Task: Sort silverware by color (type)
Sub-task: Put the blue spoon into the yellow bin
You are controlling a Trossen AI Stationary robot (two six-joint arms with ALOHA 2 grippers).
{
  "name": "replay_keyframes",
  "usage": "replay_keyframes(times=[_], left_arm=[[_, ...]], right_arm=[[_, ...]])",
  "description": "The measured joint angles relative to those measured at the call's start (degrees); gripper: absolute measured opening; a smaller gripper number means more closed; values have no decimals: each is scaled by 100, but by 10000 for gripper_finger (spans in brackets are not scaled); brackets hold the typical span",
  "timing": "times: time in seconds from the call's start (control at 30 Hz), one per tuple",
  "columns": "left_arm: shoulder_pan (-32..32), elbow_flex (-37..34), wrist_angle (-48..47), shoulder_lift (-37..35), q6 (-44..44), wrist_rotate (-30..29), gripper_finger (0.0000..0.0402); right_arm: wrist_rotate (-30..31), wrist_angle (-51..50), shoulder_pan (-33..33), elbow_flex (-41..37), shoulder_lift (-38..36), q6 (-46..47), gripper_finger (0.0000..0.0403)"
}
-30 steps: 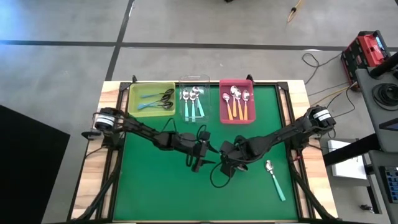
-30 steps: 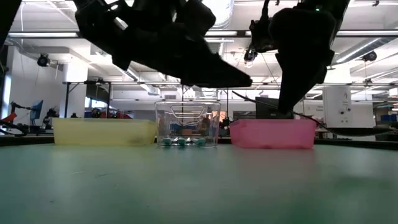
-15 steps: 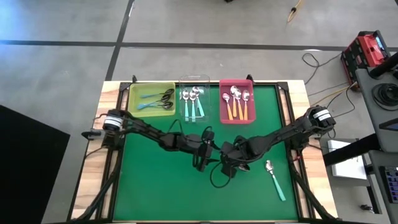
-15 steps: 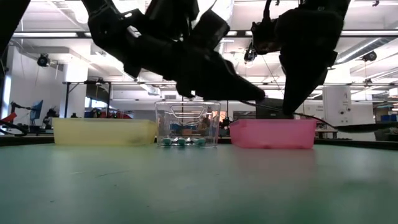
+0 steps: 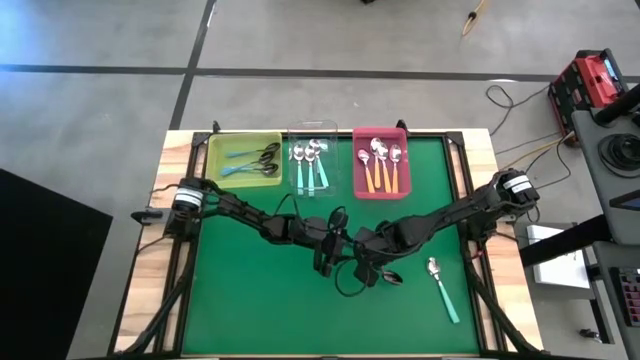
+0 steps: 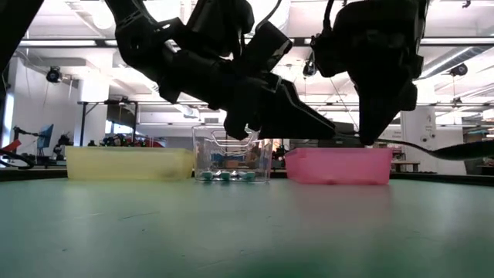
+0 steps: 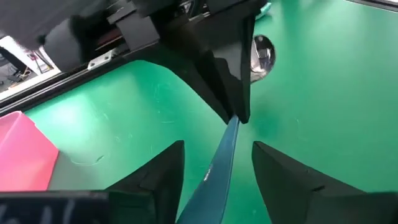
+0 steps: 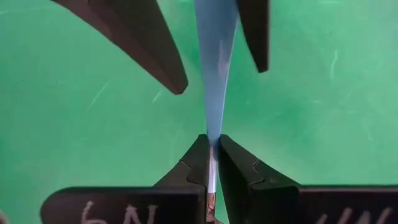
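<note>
Over the middle of the green table my right gripper (image 5: pixel 368 262) is shut on a spoon with a teal handle (image 8: pixel 214 81). The handle runs from it toward my left gripper (image 7: pixel 217 146). That gripper is open, with a finger on either side of the handle's wider free end and a gap showing to each. The spoon's bowl shows just beyond my right fingers. Another teal-handled spoon with a silver bowl (image 5: pixel 441 288) lies flat on the table to the right. My right gripper pinches the teal handle's narrow end (image 8: pixel 212 138) between its two fingertips. The fingers point steeply down and come from the table's right side. The handle sticks out toward my left gripper, and in the low view the spoon is clear of the table.
Three trays stand along the far edge. A yellow one (image 5: pixel 243 158) holds teal-handled dark spoons, a clear one (image 5: pixel 312 160) teal-handled silver spoons, and a pink one (image 5: pixel 381 163) orange-handled spoons. Green mat lies bare toward the near edge.
My left gripper has moved toward the table's right and downward, up to my right gripper, until its fingers flank the handle. My right gripper has stayed in place and turned a little with the spoon.
</note>
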Motion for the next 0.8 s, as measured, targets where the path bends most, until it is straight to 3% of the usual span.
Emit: replay_keyframes(times=[0.47, 0.63, 0.8], left_arm=[[-16, -11, -254, 0, 81, 23, 49], [-18, -11, -258, 0, 68, 22, 47], [-18, -13, -267, 0, 49, 15, 81]], right_arm=[[-526, 160, -260, 0, 0, -44, 12], [-675, 204, -342, 0, 0, 157, 12], [-794, 298, -412, 0, 0, 301, 12]])
